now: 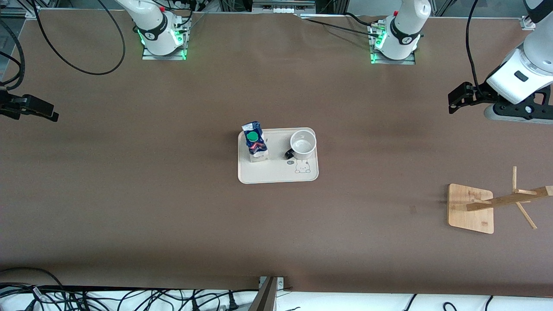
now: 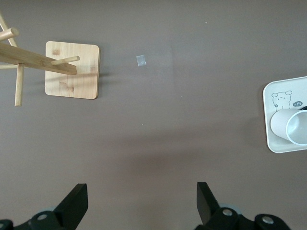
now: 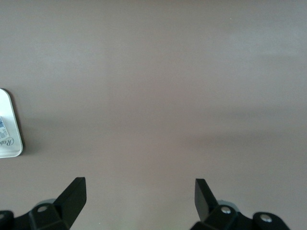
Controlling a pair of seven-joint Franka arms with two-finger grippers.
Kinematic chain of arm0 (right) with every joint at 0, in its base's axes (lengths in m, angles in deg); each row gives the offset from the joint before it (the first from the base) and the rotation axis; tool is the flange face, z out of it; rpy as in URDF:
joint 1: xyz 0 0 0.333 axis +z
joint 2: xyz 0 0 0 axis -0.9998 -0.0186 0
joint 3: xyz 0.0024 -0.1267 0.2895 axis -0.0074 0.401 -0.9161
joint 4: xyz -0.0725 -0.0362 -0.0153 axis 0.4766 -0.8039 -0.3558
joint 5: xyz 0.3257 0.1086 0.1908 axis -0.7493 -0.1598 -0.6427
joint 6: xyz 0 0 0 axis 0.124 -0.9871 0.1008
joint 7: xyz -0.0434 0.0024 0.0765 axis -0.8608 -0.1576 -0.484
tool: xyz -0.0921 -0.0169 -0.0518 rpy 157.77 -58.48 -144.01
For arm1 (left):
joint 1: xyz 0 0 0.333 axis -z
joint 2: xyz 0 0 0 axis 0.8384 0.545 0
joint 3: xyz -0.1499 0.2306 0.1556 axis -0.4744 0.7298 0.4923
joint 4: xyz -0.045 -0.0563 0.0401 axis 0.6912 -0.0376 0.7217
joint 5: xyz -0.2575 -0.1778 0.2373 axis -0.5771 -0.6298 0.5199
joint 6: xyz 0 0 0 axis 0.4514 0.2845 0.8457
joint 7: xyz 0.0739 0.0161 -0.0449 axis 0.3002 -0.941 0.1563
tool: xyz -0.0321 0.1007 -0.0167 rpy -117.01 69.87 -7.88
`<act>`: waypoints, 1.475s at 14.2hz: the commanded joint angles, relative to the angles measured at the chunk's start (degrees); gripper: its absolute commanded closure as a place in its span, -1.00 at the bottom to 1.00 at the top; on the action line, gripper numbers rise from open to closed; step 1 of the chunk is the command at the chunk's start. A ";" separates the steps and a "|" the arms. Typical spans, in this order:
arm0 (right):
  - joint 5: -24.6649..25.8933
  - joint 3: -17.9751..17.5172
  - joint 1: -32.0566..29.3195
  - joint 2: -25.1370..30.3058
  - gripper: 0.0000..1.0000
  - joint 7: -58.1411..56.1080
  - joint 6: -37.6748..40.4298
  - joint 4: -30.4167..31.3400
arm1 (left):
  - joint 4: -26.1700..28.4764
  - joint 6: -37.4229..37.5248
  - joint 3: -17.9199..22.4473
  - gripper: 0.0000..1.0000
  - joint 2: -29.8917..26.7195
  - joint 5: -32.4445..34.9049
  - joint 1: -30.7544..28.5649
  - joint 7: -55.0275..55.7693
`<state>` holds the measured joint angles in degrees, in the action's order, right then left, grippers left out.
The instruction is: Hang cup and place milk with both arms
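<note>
Both jaws wide, well apart from cup point(image 1: 303, 144), milk point(image 1: 255, 141).

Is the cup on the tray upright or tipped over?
Upright: the cup stands on the tray, its round open mouth facing up.

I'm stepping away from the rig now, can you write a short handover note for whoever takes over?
Left end effector: open, empty, waiting over bare table at the left arm's end.
Right end effector: open, empty, moving over bare table at the right arm's end.
Cup and milk: both upright on the tray mid-table, apart.
Rack: toward the left arm's end, nearer the front camera than the tray, nothing on it.
Done: nothing.
Left: hang cup, place milk.
</note>
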<state>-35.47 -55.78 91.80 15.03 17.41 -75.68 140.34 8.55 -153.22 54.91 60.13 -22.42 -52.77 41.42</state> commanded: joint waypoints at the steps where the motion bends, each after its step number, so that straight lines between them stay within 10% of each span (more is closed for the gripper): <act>1: 0.16 0.12 3.55 -1.05 -1.00 0.16 1.11 -0.89 | -0.48 0.97 -0.04 -1.00 -0.32 -0.16 -0.26 -0.96; 12: -1.16 -0.31 12.26 -9.57 -1.00 -0.46 2.34 -0.71 | -1.01 1.05 -0.04 -1.00 0.47 -0.60 -0.34 -1.05; 21: -17.07 -1.99 16.91 -16.25 -1.00 -1.07 -5.39 -0.89 | -1.01 1.05 -0.12 -1.00 0.47 -0.60 0.18 -0.78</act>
<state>-50.09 -57.61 107.94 -0.91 16.87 -80.24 140.40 8.55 -153.14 54.88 60.25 -22.43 -52.80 41.42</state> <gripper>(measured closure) 0.000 0.000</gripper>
